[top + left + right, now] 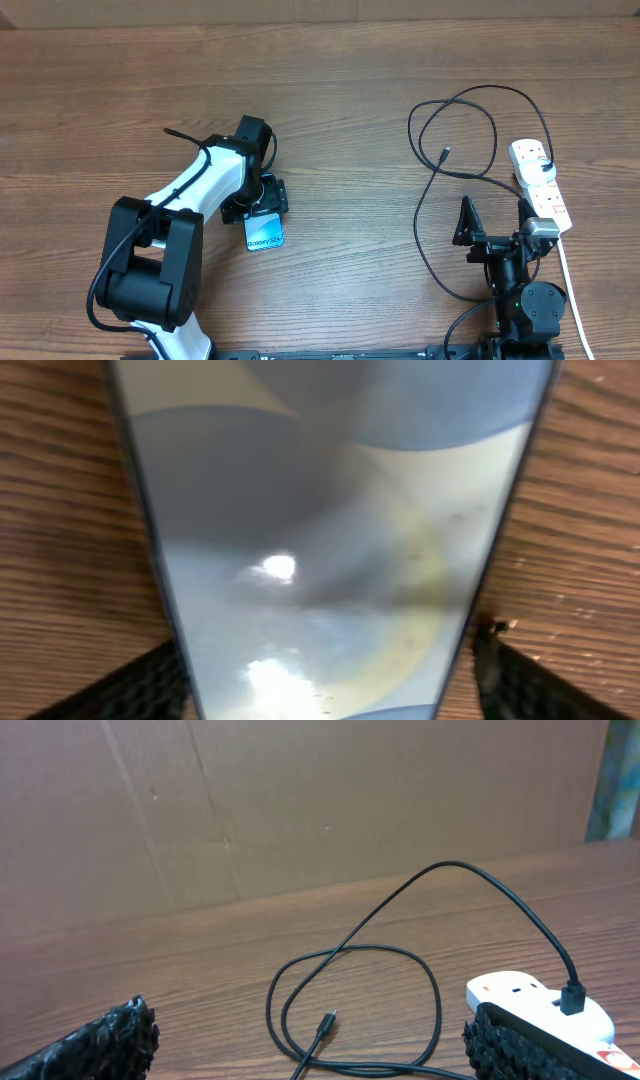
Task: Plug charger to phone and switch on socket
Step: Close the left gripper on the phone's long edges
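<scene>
Right gripper [496,222] gapes wide just left of the socket [541,187]. The charger [450,864] loops leftward from it, tip loose. Left of centre lies the teal-lit phone [266,236], half-hidden under the left gripper [258,203]; grip unclear.

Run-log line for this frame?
left gripper astride phone | right gripper open, idle | charger tip loose | plug in socket

Brown wood-grain table [330,90]. Left of centre: phone [266,237], screen up. Right side: charger [418,230] lying in loose loops, small tip [444,153] free on the wood, other end plugged into the white socket [540,185] near the right edge. White cord [567,275] trails toward the near edge
</scene>
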Available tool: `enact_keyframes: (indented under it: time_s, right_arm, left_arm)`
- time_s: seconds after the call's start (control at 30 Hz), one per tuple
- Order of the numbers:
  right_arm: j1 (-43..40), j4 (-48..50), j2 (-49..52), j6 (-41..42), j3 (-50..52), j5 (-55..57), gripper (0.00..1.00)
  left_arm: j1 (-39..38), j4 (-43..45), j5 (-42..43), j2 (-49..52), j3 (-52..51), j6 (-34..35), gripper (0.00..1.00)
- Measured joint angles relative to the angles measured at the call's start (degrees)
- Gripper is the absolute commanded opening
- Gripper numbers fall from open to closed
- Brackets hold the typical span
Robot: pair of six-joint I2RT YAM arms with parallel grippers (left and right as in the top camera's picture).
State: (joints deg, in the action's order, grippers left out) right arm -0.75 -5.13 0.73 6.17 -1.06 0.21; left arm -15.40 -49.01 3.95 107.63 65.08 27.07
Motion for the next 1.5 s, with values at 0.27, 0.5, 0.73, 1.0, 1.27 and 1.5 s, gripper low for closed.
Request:
enact_keyframes:
  time_s: [0.27,0.5,0.73,1.0,1.27,1.5]
  right_arm:
    - [0.0,0.0,0.0,0.0,0.0,0.0,1.0]
    - [0.0,0.0,0.0,0.0,0.0,0.0,1.0]
    - [0.0,0.0,0.0,0.0,0.0,0.0,1.0]
    - [0.0,0.0,0.0,0.0,0.0,0.0,1.0]
    - [0.0,0.0,0.0,0.0,0.0,0.0,1.0]
    - [0.0,0.0,0.0,0.0,0.0,0.0,1.0]
  left_arm:
    - [-0.4,0.3,0.5,-0.2,0.0,0.2,1.0]
    - [-0.4,0.5,0.3,-0.2,-0.1,0.5,1.0]
    - [-0.4,2.5,0.1,-1.4,-1.9,0.7,1.0]
    - [-0.4,4.3,-0.1,-2.5,-3.6,1.1,0.95]
    - [-0.4,3.7,-0.7,-2.5,-3.6,-0.8,0.92]
    - [-0.4,3.3,-2.2,-2.5,-3.8,-2.2,0.8]
